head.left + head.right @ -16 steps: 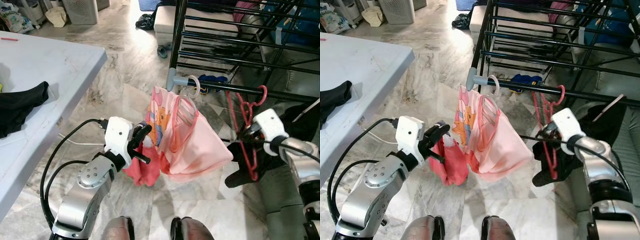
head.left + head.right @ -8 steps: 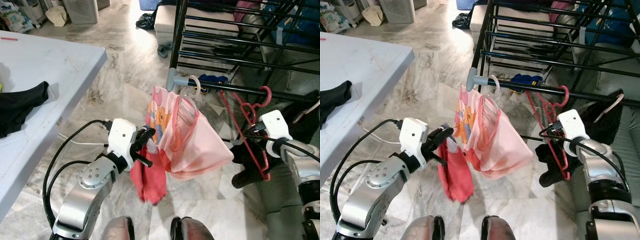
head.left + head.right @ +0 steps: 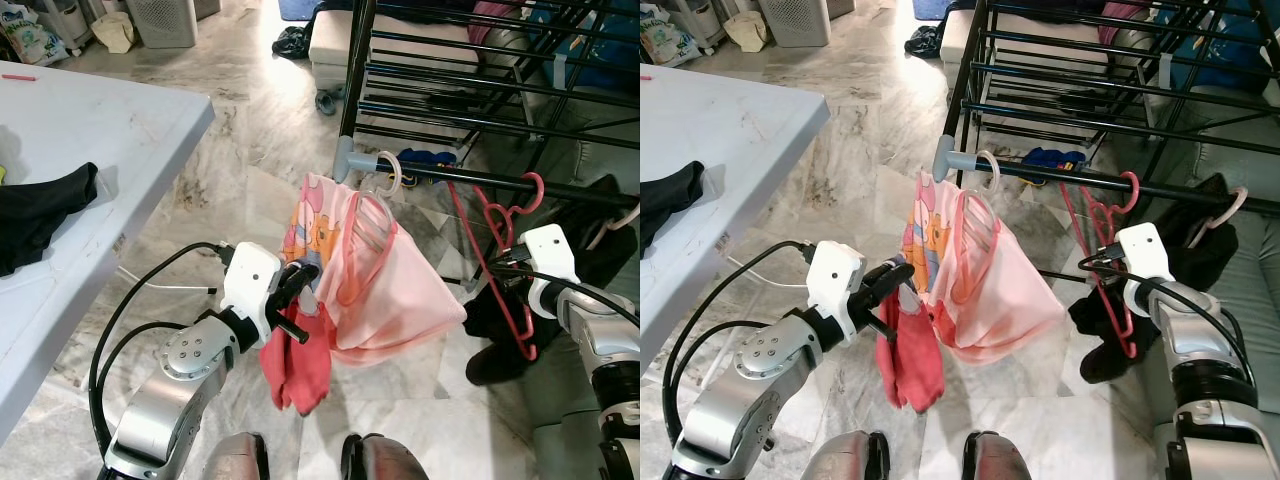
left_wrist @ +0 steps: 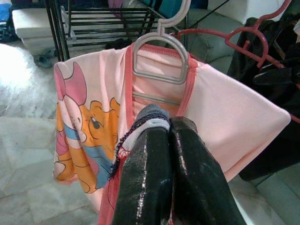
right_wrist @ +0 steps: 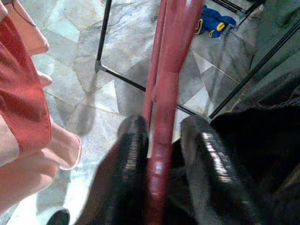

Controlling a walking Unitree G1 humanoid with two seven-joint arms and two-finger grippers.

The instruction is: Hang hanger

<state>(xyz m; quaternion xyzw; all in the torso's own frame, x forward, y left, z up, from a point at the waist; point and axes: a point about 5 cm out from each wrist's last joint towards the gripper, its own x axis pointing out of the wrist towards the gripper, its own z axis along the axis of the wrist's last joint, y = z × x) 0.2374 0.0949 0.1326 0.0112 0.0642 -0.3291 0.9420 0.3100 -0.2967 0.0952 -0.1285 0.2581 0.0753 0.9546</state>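
Observation:
A red hanger (image 3: 507, 262) hangs by its hook over the black rail (image 3: 455, 176) of the drying rack, with a black garment (image 3: 500, 318) drooping beside it. My right gripper (image 3: 504, 284) is shut on the hanger's shaft (image 5: 162, 101), one finger on each side. My left gripper (image 3: 300, 286) is shut on the band of a small red cloth (image 3: 296, 362), which dangles below it. Right behind the left gripper is a pink cartoon shirt (image 4: 93, 117) on a grey hanger (image 4: 159, 51), hooked on the same rail.
The black drying rack (image 3: 480, 90) stands ahead with a grey sofa (image 3: 590, 150) at the right. A white table (image 3: 110, 130) with a black cloth (image 3: 40, 210) is on my left. Marble floor lies between; shoes and clutter sit further back.
My right gripper has drawn the red hanger's lower part and the black garment to the right. My left gripper has shifted right toward the pink shirt, and the red cloth has swung.

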